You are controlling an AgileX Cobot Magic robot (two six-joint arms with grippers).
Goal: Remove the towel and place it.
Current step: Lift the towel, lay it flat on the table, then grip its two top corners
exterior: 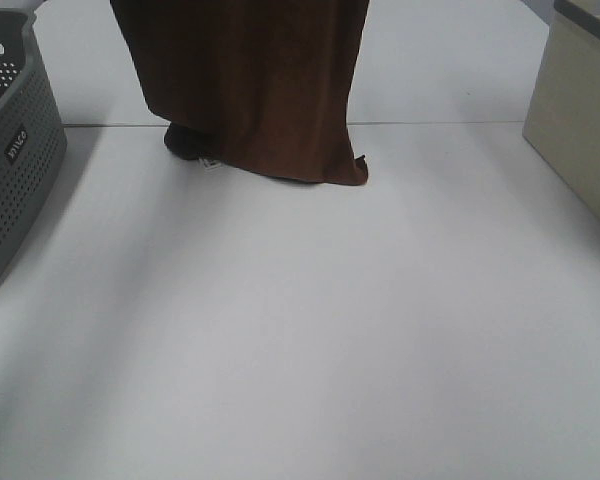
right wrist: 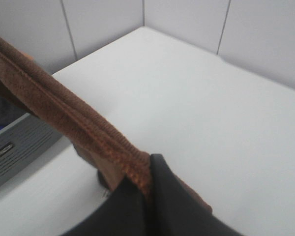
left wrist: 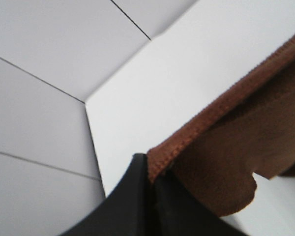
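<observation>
My left claw (left wrist: 151,171) and right claw (right wrist: 147,173) pinch the towel (exterior: 250,90), out of the basket (exterior: 15,160) (bottom edge touching table (exterior: 330,330)); laying it down is left.

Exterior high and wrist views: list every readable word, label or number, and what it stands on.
Nameplate on the grey basket: pale letters, too blurred to read, in the right wrist view too.
White tag on the towel: too small to read.
No other text shows.
</observation>
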